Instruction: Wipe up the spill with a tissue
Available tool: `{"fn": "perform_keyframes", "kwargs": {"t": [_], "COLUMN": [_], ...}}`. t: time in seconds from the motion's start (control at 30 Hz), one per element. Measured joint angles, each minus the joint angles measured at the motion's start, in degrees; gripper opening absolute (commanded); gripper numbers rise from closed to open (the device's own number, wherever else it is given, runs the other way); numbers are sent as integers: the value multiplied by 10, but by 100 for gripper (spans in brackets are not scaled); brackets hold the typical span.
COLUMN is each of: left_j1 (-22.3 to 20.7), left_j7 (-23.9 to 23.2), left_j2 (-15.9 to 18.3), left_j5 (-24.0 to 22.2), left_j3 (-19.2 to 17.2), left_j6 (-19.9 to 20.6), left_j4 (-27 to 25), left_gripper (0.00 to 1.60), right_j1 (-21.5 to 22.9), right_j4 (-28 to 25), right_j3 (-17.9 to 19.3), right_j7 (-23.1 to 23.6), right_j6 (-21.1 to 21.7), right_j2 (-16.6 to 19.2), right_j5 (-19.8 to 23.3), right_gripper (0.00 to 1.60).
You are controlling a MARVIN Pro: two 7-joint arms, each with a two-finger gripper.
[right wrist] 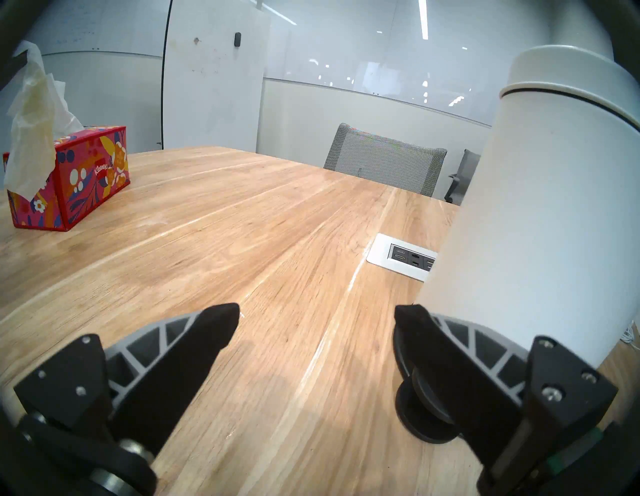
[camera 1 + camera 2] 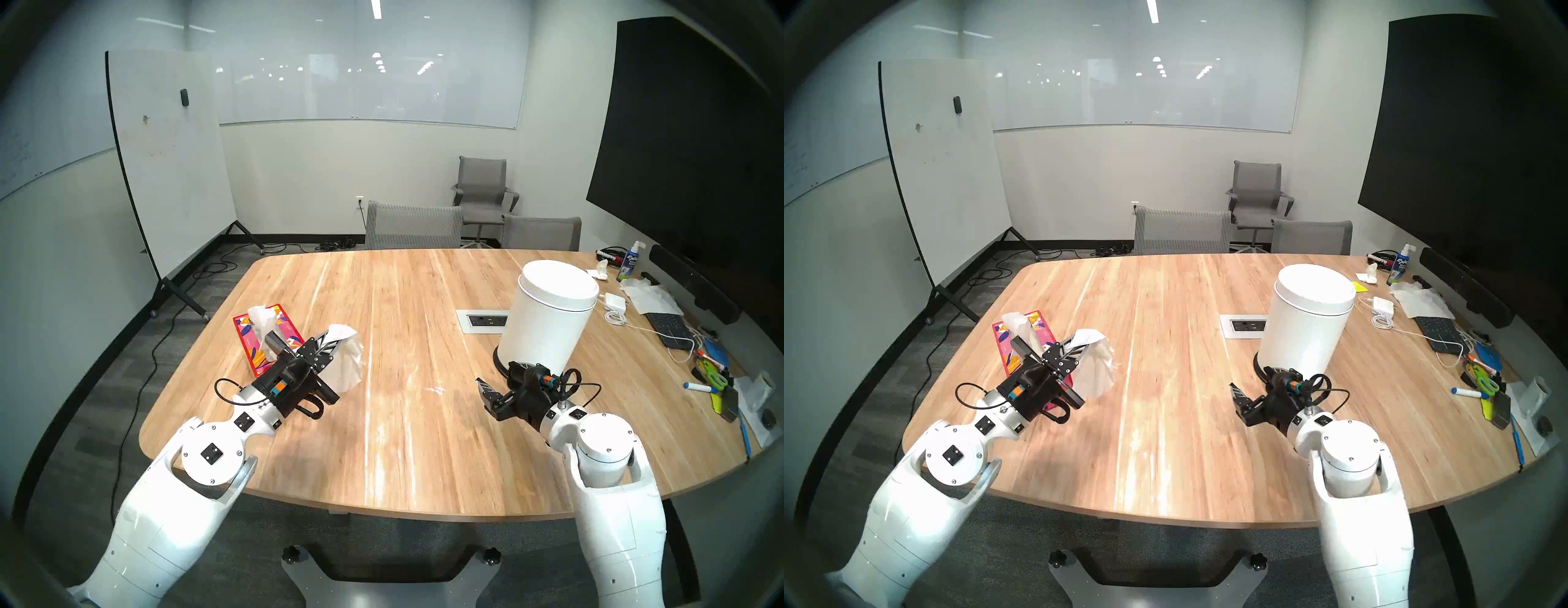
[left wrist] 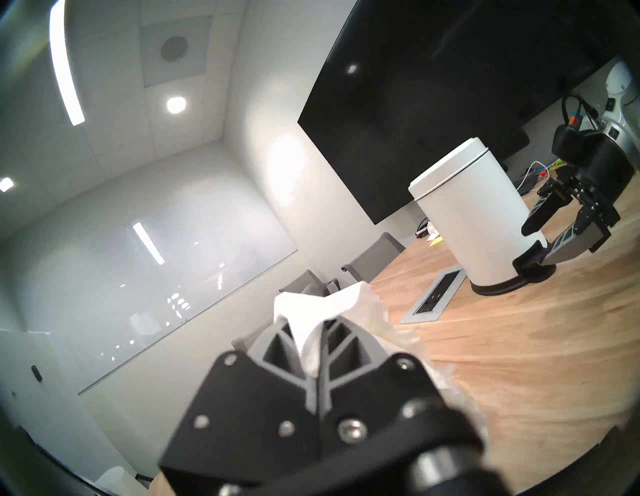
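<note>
L gripper clamped on tissue, sheet hanging from tips above worktop; R gripper wide apart, empty.

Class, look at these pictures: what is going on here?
The left gripper is shut on a white tissue, held above the wooden table beside the red tissue box. The right gripper waits open by the white bin. A small wet patch is not yet wiped.

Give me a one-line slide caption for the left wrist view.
Left claw shut on a white tissue above the wooden table, white bin and open right claw beyond.
</note>
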Motion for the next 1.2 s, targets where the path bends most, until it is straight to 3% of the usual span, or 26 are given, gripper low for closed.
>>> {"fn": "perform_keyframes", "kwargs": {"t": [0.3,0.73,1.2], "left_j1": [30,83,71], "left_j7": [11,37,48], "left_j2": [7,21,6], "left_j5": [-3,24,45], "left_j3": [-14,-34,-16], "left_j6": [-59,-176,-199], "left_j4": [-28,-4,34], "left_gripper": [0,0,0], "right_j1": [0,4,26], "right_j4": [0,-4,-25], "right_j3": [0,10,24], "right_j7": [0,4,24], "right_j6": [0,1,43], "right_j2": [0,2,17], "right_j5": [0,3,4], "right_gripper": [160,160,160]}}
